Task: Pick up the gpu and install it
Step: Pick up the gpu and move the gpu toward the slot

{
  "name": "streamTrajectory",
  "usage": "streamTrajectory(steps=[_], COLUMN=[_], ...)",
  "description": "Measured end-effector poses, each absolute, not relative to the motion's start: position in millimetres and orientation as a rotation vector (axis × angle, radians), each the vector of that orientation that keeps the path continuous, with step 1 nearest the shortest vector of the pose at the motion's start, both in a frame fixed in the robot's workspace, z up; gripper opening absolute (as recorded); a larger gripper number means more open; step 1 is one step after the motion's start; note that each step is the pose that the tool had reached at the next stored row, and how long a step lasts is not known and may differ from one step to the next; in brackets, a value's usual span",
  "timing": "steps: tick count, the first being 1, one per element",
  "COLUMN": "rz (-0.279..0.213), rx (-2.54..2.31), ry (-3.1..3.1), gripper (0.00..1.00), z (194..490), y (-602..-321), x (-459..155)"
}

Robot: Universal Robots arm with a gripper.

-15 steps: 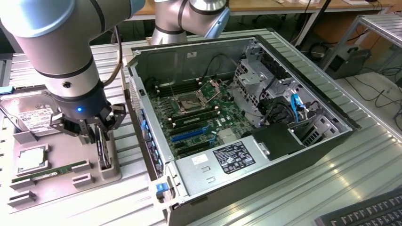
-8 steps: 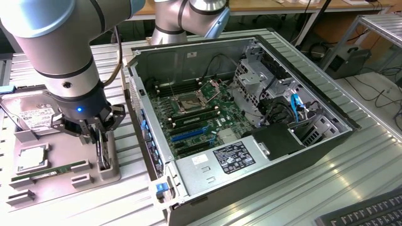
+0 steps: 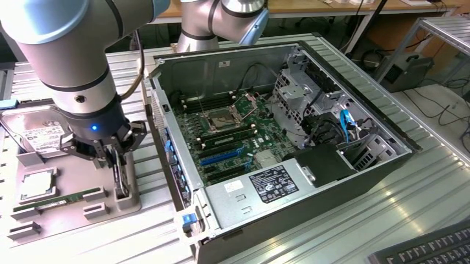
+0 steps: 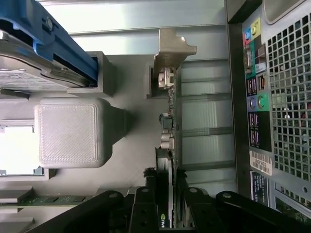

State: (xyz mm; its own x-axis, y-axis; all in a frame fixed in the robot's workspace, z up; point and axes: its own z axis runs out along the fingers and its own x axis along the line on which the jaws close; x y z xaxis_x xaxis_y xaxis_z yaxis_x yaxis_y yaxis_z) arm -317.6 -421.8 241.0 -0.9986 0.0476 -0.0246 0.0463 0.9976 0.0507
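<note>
The gpu [image 3: 122, 181] stands on edge in a slot of the grey parts holder [image 3: 77, 168], at the exterior view's left beside the open PC case [image 3: 309, 104]. My gripper [image 3: 116, 160] reaches straight down onto it. In the wrist view the gpu [image 4: 168, 141] appears edge-on, a thin card with its silver bracket [image 4: 171, 48] at the far end. My gripper [image 4: 166, 206] has a black finger pressed against each face of the card, so it is shut on it. The card still rests in the holder.
On the holder also lie a silver hard drive [image 3: 37, 137], a processor [image 3: 37, 184] and a green memory stick [image 3: 59, 199]. The motherboard [image 3: 228, 135] with a blue slot [image 3: 220, 158] lies exposed inside the case. The case's rear port panel [image 4: 257, 102] is close beside the card.
</note>
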Motion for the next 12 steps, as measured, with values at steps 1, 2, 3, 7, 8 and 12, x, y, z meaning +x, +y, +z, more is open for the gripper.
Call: streamTrajectory(steps=[1, 2, 3, 7, 8, 12], rz=[0.078, 0.079, 0.079, 0.081, 0.082, 0.088], rx=[0.053, 0.035, 0.019, -0.001, -0.001, -0.001], ry=[3.115, 3.115, 3.116, 3.116, 3.117, 3.117], gripper=[0.26, 0.26, 0.26, 0.26, 0.26, 0.26], z=[241.0, 241.0, 241.0, 241.9, 243.2, 251.2], y=[-421.8, -421.8, -421.8, -421.9, -421.9, -421.9], x=[-317.6, -317.6, -317.5, -317.2, -317.2, -317.2])
